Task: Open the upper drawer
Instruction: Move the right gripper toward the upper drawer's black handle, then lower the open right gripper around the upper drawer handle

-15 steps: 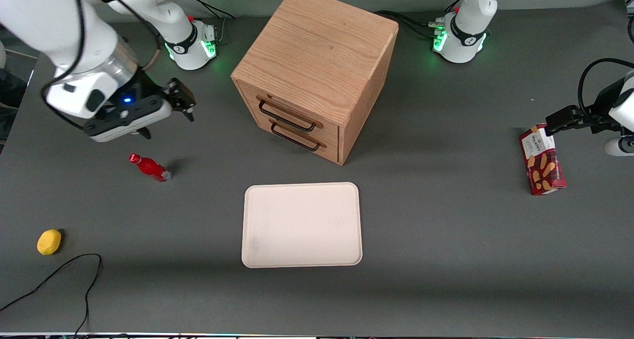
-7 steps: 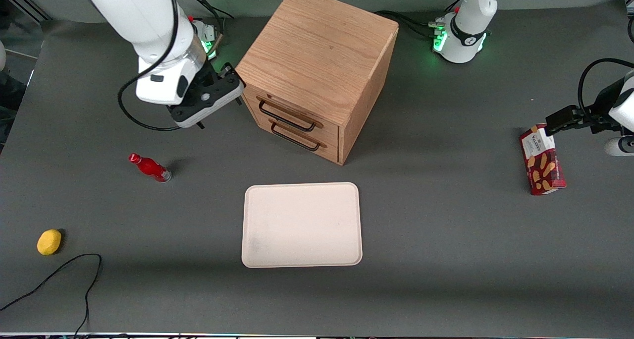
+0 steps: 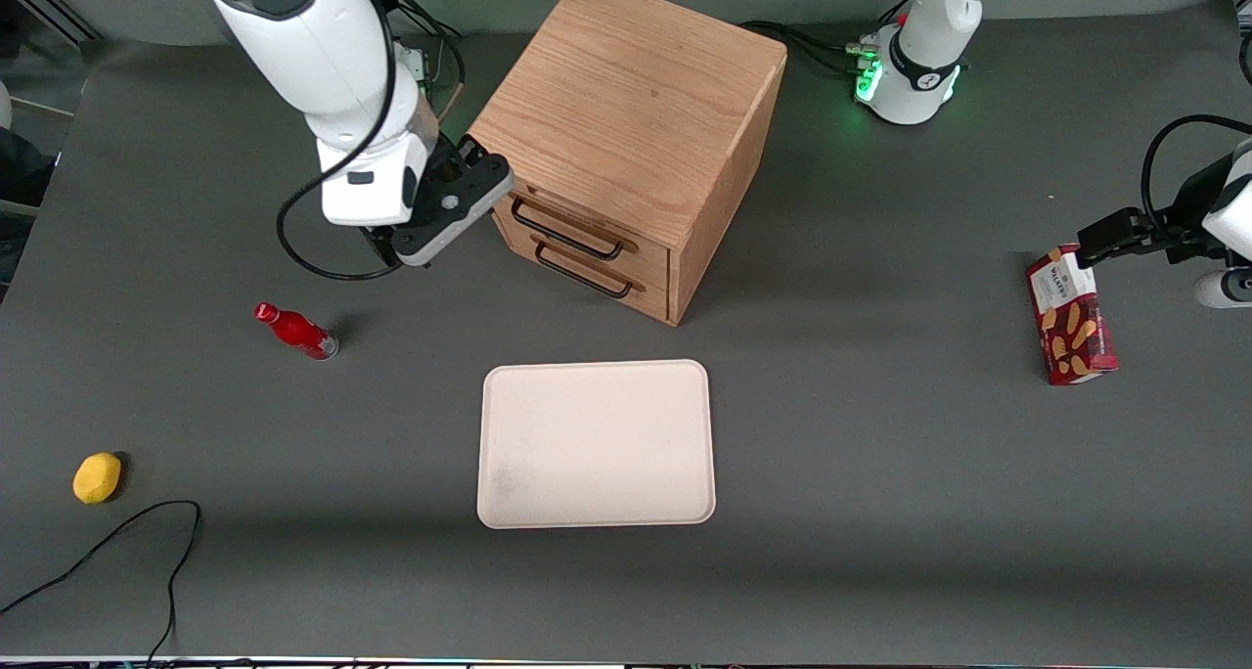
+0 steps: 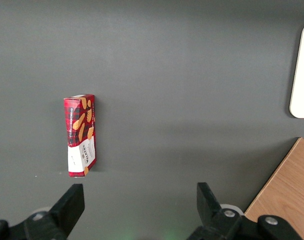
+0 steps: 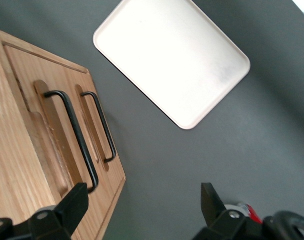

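Note:
The wooden cabinet (image 3: 626, 92) stands in the middle of the table, farther from the camera than the tray. The upper drawer (image 3: 582, 221) is shut, with its thin black wire handle (image 3: 565, 236) above the matching lower drawer (image 3: 599, 280). My right gripper (image 3: 486, 167) is open and empty, high above the upper drawer, at the front corner of the cabinet nearest the working arm's end. In the right wrist view the gripper (image 5: 141, 200) is open. One of its fingers (image 5: 71, 206) appears there beside the end of the upper handle (image 5: 73, 132). The lower handle (image 5: 102, 125) runs alongside.
A cream tray (image 3: 597, 444) lies nearer the camera than the cabinet and also shows in the right wrist view (image 5: 172, 60). A red bottle (image 3: 295, 331), a yellow lemon (image 3: 97, 477) and a black cable (image 3: 147, 552) lie toward the working arm's end. A red cookie box (image 3: 1071, 315) lies toward the parked arm's end.
My right gripper has swung in from the working arm's end of the table to the cabinet's front corner, high above the upper drawer. The drawers have not moved.

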Robot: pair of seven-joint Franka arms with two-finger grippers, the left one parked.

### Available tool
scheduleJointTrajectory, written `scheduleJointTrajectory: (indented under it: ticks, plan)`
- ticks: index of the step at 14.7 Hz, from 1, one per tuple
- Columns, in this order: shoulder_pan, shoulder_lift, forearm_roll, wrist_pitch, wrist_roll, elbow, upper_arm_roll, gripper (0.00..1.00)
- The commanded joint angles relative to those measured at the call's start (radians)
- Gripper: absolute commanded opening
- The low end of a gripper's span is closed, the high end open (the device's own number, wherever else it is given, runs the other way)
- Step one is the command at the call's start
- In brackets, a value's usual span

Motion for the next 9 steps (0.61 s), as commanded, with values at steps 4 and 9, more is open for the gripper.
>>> scheduleJointTrajectory:
  ticks: [4,9]
  plan:
    - [0.015,0.064,0.052,0.044,-0.065,0.037,-0.005,1.0]
    - [0.018,0.081,0.075,0.044,-0.117,0.035,0.001,1.0]
